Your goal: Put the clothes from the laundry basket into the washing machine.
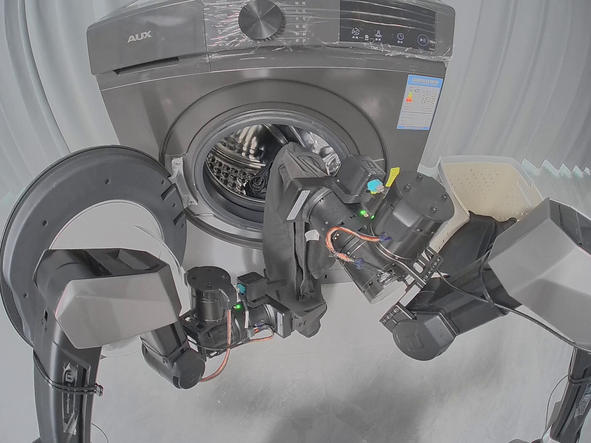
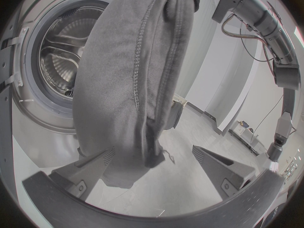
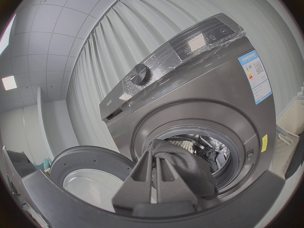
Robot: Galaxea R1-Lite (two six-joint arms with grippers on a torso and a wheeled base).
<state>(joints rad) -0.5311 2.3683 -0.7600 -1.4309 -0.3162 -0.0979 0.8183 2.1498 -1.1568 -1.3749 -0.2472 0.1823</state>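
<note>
One dark piece [image 1: 257,184] lies in the drum [image 1: 231,155]. My right claw [image 3: 154,157] pinches a garment [image 1: 282,241] at the washer [image 1: 154,93] mouth, where it hangs outside. My left claw [image 2: 152,149] is spread around its lower end. More cloth [image 1: 483,238] seems to wait in the basket [image 1: 492,183].

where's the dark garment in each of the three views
Head view: the dark garment hangs at centre, across the washing machine's drum opening.
Left wrist view: dark garment hangs close, mid-picture, drum opening behind it.
Right wrist view: dark garment bunched in the right gripper, in front of the drum opening.
Shared landmark: the drum opening.
</note>
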